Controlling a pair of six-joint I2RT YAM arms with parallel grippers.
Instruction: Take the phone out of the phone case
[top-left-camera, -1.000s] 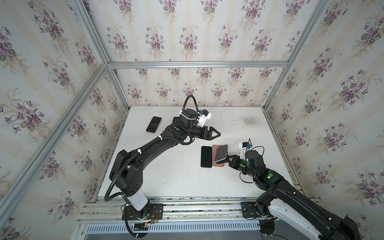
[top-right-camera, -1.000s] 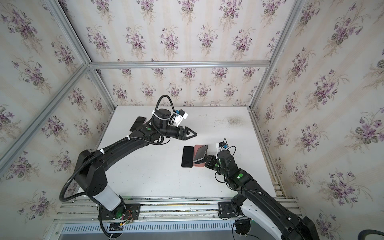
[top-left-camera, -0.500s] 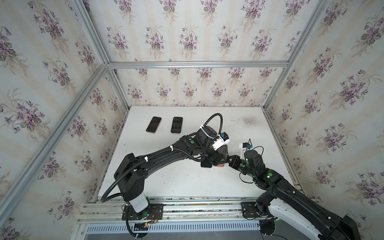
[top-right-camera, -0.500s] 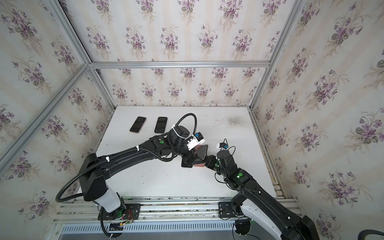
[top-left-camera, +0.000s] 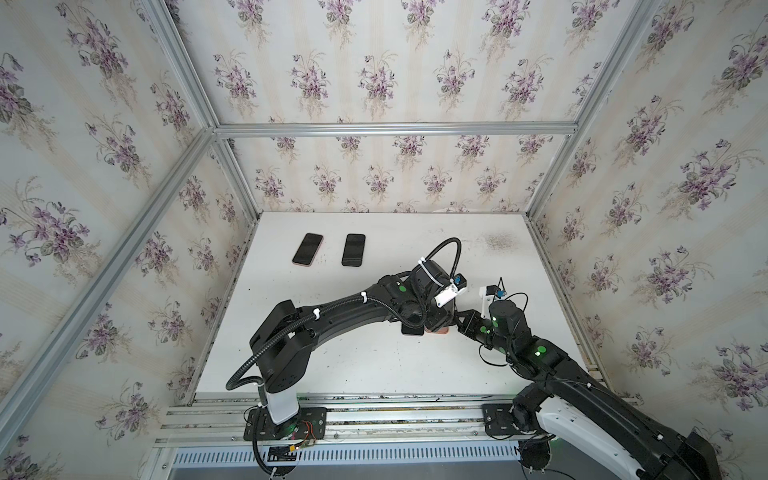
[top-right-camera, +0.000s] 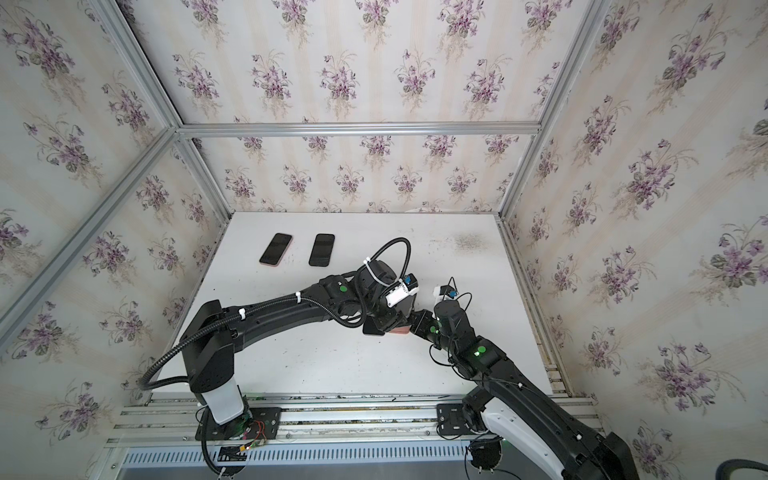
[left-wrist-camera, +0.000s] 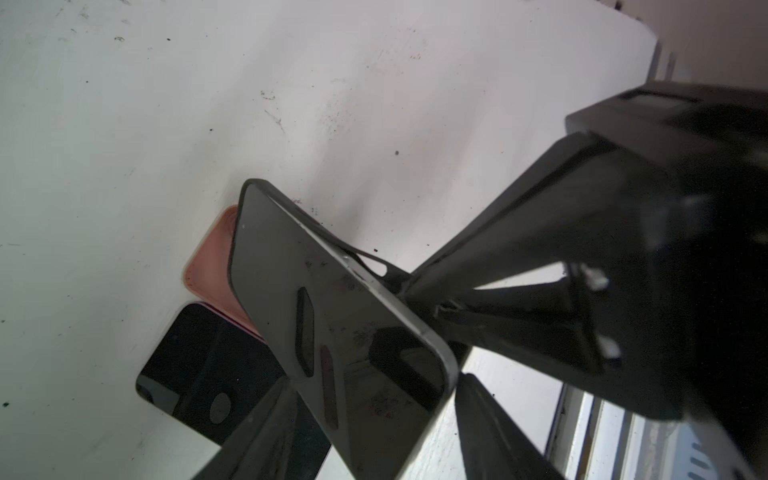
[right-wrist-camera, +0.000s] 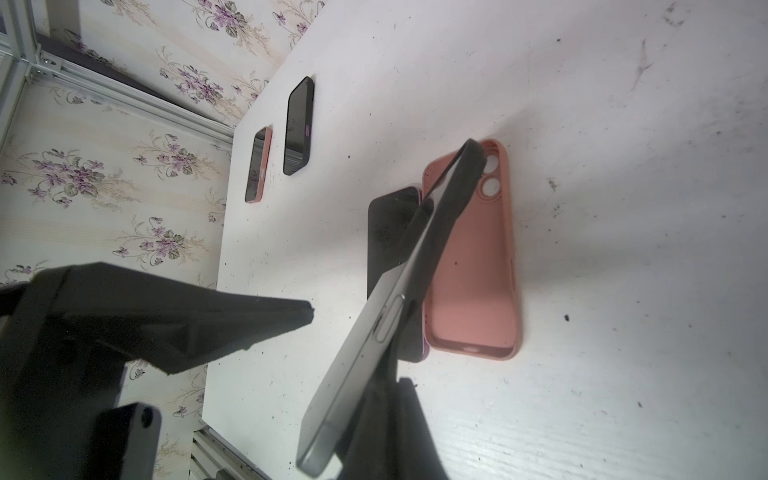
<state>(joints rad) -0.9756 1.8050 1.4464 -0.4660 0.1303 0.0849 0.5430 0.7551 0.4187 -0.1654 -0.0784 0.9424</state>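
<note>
In both top views the left arm's wrist (top-left-camera: 432, 291) is covering the middle of the table (top-left-camera: 365, 365). The phone is hiding beneath it, and only a sliver of a pink case (top-left-camera: 438, 331) and a corner of a flat dark phone (top-left-camera: 411, 332) are peeking out. The left claw is not showing there at all, and the right claw (top-left-camera: 459, 323) is reaching in from the right with its tips disappearing under that wrist. A pink-edged phone (top-left-camera: 307, 248) and a bare dark phone (top-left-camera: 353, 249) are lying side by side, well apart, near the far-left corner. The left wrist view is filling the gap: the phone (left-wrist-camera: 332, 332) is hanging tilted above the table with the right claw pinching tight on its long edge. The black phone case (left-wrist-camera: 365, 255) is standing off that edge as a thin loop while wrapping the far corner. The left claw (left-wrist-camera: 374, 380) is straddling the phone's near end with its jaws apart. One finger seems to be brushing the glass, though the cropped angle is making that hard to judge. Only the right wrist view is showing the pink case lying empty, open side up, with the flat dark phone lying just beside it, partly under the raised phone.
</note>
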